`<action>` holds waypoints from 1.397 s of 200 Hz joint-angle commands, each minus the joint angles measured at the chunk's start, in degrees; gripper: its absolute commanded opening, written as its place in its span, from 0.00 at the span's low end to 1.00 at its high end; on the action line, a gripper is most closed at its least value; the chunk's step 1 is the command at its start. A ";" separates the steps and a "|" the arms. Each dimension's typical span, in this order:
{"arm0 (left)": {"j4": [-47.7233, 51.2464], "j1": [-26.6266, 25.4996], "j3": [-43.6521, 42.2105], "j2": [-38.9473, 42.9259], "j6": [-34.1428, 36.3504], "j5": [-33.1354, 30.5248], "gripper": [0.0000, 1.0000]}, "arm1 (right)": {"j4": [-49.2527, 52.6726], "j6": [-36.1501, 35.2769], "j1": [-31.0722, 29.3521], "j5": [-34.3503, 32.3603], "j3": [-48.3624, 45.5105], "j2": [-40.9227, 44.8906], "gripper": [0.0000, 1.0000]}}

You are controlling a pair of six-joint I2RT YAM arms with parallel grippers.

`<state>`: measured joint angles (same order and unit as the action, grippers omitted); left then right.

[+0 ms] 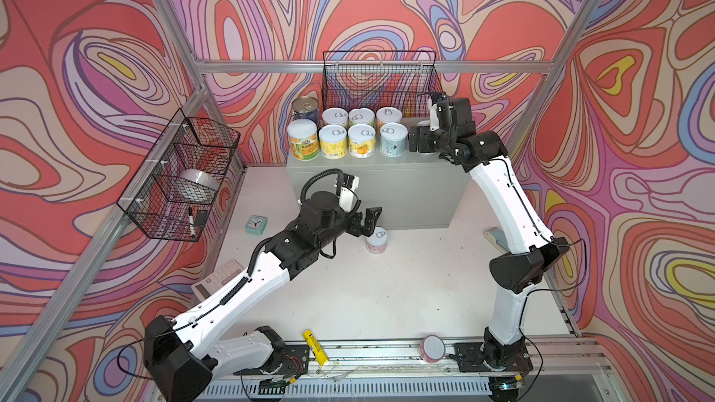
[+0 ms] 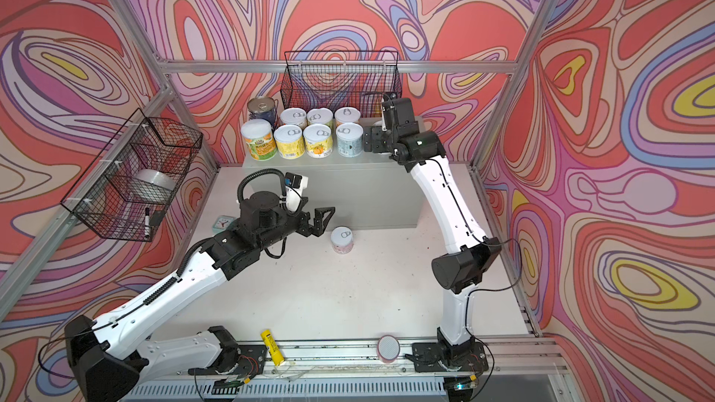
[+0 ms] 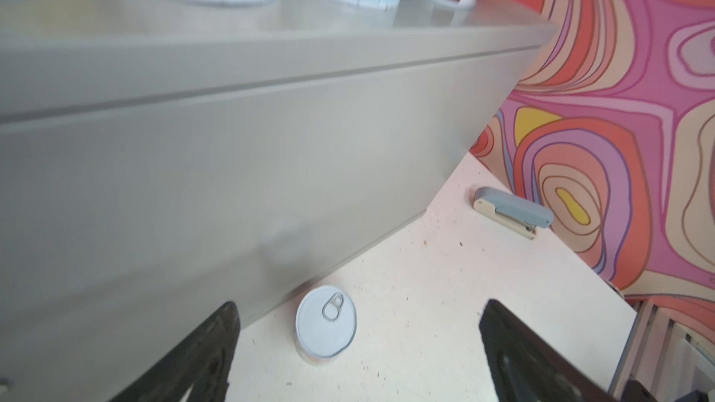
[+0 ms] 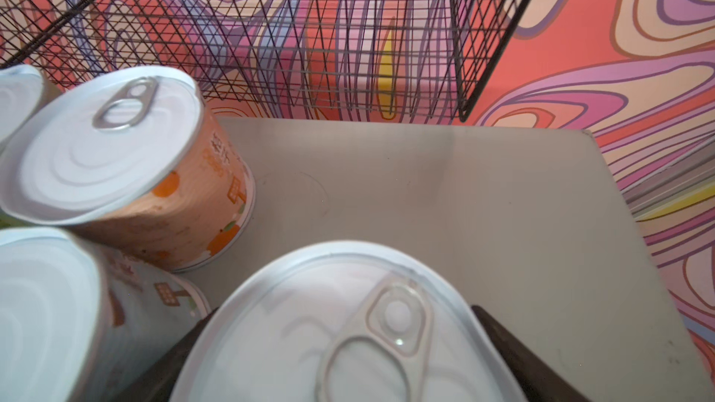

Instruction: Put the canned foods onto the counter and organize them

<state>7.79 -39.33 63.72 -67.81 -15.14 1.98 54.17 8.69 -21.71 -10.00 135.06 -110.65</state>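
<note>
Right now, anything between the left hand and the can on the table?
Nothing visible. The left hand is open well above and away from the can, with only open air between them. The counter stands behind the can.

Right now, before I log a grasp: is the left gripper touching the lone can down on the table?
Apart. In the left wrist view the left gripper stands open, and bare table shows between it and the can on both sides.
</note>
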 commanded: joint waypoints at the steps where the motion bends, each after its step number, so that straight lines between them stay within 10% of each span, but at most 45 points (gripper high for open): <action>1: 1.74 0.39 5.34 -1.72 3.19 2.94 0.98 | -2.13 0.50 0.41 1.43 1.31 3.47 0.98; 58: 4.01 0.70 13.05 -4.70 4.00 5.26 0.99 | -7.87 0.30 0.44 4.42 -3.00 11.28 0.96; 136: 1.33 0.77 7.42 0.37 3.10 4.42 0.99 | -16.18 -1.73 0.36 6.99 -25.21 27.20 0.66; 169: -0.01 1.10 4.78 1.79 1.66 5.81 0.99 | -18.01 -2.62 0.65 7.31 -28.98 27.60 0.27; 279: -1.75 2.11 -3.30 4.52 -2.52 5.28 0.99 | -18.68 -2.05 2.01 9.72 -32.96 25.22 0.36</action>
<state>7.90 -37.50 61.32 -64.47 -16.45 7.49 36.56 6.70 -20.27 -1.19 103.79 -86.26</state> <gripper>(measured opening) 0.992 0.355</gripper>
